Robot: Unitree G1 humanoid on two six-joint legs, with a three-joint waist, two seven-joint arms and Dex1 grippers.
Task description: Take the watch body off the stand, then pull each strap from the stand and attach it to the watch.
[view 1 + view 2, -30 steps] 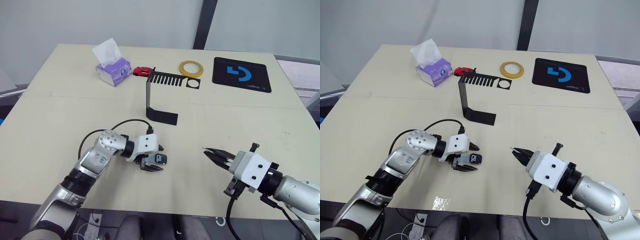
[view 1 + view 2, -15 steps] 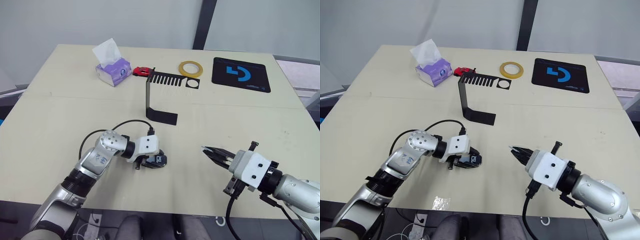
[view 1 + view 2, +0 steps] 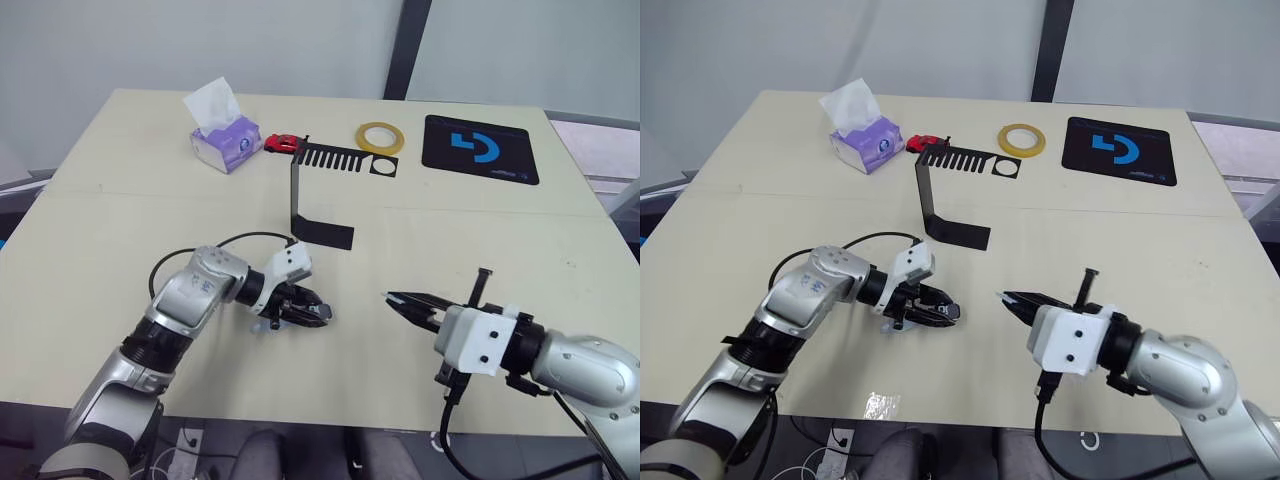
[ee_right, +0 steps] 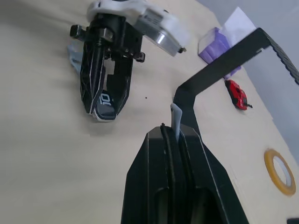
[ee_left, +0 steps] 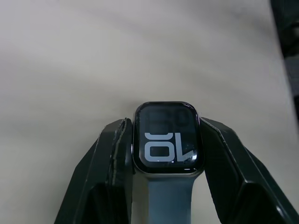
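Watch body: the small rounded-square smartwatch case with silver-grey rim and dark screen [image 5: 167,138] sits between the two black fingers of the left gripper [image 5: 167,154], low over the beige table top [image 3: 120,230], in front of the stand.
Left gripper: its fingers [image 5: 114,158] are closed on both sides of the case; the light digits face the wrist camera.
First strap: a pale blue-grey flexible band [image 5: 163,196] leaves the case toward the wrist, so one strap seems already joined.
Right gripper: the two black fingers of the right gripper [image 4: 172,133] are pressed together on the second thin pale blue-grey strap [image 4: 175,119], whose rounded end stands out between the tips.
Gap: the right gripper [image 3: 405,298] is near the watch but apart from it, tips pointing toward it.
Stand: the thin black bent-sheet stand with comb-like slots [image 3: 320,195] is behind both grippers, and I see no strap or watch on it.
Step in hand: by my judgement, the bringing of the second strap to the free side of the case.
Next move: it calls for lining the strap end with the slot edge of the case and sliding it in straight, while the left gripper keeps the case steady.
Other things: a purple tissue box [image 3: 226,140], a small red toy car [image 3: 283,143], a yellow tape ring [image 3: 382,137] and a black mat with blue logo [image 3: 480,148] lie far behind.
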